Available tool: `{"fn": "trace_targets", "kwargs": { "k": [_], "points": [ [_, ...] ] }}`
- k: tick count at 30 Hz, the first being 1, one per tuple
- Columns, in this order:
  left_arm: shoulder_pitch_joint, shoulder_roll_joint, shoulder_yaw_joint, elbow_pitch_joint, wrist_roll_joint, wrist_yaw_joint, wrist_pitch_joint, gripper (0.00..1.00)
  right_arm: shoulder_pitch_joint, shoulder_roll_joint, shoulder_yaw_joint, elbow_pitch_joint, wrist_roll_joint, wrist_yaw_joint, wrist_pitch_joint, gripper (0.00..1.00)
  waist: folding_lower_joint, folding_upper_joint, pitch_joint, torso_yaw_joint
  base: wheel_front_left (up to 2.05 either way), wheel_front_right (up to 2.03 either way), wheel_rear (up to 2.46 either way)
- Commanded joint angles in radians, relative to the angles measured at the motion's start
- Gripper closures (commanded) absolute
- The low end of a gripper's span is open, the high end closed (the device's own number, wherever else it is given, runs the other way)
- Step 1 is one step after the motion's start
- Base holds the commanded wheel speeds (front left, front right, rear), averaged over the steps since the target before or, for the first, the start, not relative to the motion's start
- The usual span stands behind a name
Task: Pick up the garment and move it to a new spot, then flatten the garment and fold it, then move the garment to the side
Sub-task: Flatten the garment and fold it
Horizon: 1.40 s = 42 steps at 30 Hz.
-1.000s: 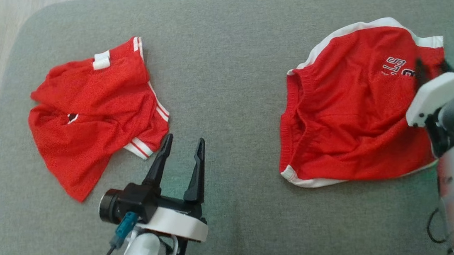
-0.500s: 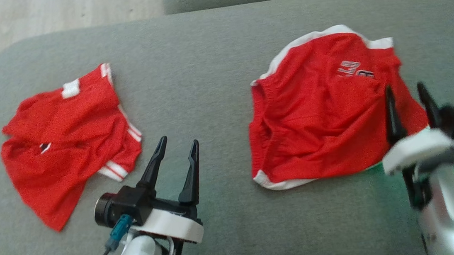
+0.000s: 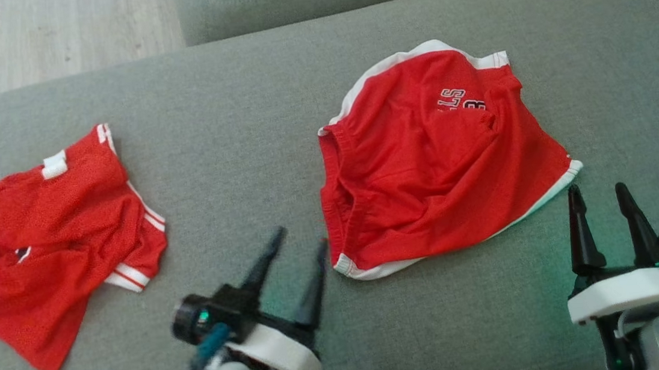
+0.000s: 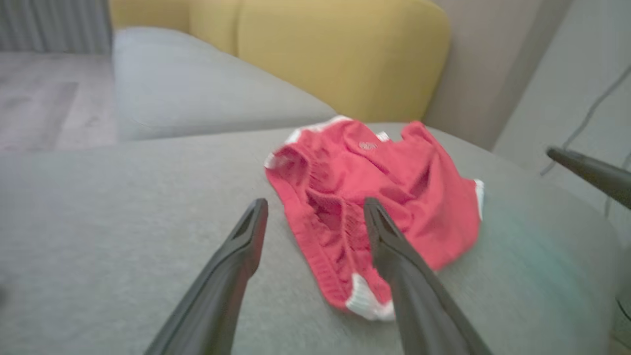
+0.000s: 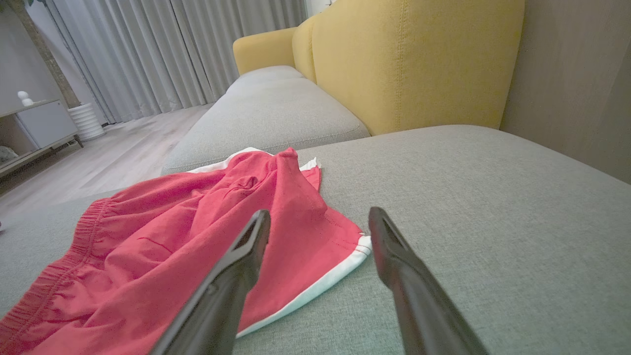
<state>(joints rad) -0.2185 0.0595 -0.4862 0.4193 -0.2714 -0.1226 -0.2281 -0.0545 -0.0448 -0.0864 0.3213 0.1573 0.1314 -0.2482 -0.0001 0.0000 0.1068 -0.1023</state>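
Fingers (image 5: 239,266) wide — seemingly clear of garment (image 5: 148,236)

The right gripper (image 3: 597,189), a second ago at the right edge of the red shorts (image 3: 425,170), has opened wide and drawn back clear of them to the frame's lower right.

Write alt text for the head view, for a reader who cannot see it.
A pair of red shorts with white trim lies rumpled on a grey sofa cushion, right of centre; a crumpled red mesh garment lies apart at the left. At the bottom edge, the robot's two sets of jaws stand open and empty.
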Motion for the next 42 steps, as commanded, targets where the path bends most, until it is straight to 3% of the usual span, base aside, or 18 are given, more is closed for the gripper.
{"fn": "trace_targets", "kwargs": {
  "k": [1,10,22,23,24,25,32,42],
  "points": [
    [-0.044,0.017,0.002,-0.02,0.001,-0.004,0.011,0.0,-0.04,-0.006,0.027,-0.034,0.001,-0.001,-0.013,0.0,0.0001,0.0,0.009,-0.005,0.0,0.0,0.0],
    [-0.126,0.102,-0.221,0.035,-0.078,-0.008,0.113,0.0,-0.056,-0.006,0.032,-0.033,0.01,-0.001,-0.013,0.0,0.0001,0.0,0.057,-0.026,0.0,0.0,0.0],
    [-0.197,0.118,-0.308,0.104,-0.144,-0.008,0.111,0.01,-0.07,-0.005,0.036,-0.003,0.005,-0.001,-0.013,0.0,0.0001,0.0,0.073,-0.048,0.0,0.0,0.0],
    [-0.201,0.118,-0.315,0.11,-0.148,-0.008,0.116,0.49,-0.07,-0.005,0.036,0.0,0.004,-0.001,-0.013,0.0,0.0001,0.0,0.075,-0.048,0.0,0.0,0.0],
    [-0.206,0.118,-0.322,0.114,-0.151,-0.008,0.118,0.82,-0.071,-0.005,0.036,0.003,0.001,-0.001,-0.013,0.0,0.0001,0.0,0.076,-0.048,0.0,0.0,0.0],
    [-0.21,0.118,-0.327,0.117,-0.154,-0.008,0.116,1.0,-0.072,-0.005,0.037,0.008,-0.002,-0.001,-0.013,0.0,0.0001,0.0,0.077,-0.047,0.0,0.0,0.0],
    [-0.23,0.113,-0.314,0.126,-0.161,0.002,0.061,1.0,-0.078,-0.005,0.02,0.05,-0.03,-0.001,0.009,0.0,0.0001,0.0,0.08,-0.024,0.0,0.0,0.0],
    [-0.217,0.106,-0.261,0.075,-0.176,0.047,-0.017,1.0,-0.148,-0.005,-0.105,0.131,-0.072,-0.001,0.097,0.0,0.0001,0.0,0.072,0.021,0.0,0.0,0.0]
  ]
}}
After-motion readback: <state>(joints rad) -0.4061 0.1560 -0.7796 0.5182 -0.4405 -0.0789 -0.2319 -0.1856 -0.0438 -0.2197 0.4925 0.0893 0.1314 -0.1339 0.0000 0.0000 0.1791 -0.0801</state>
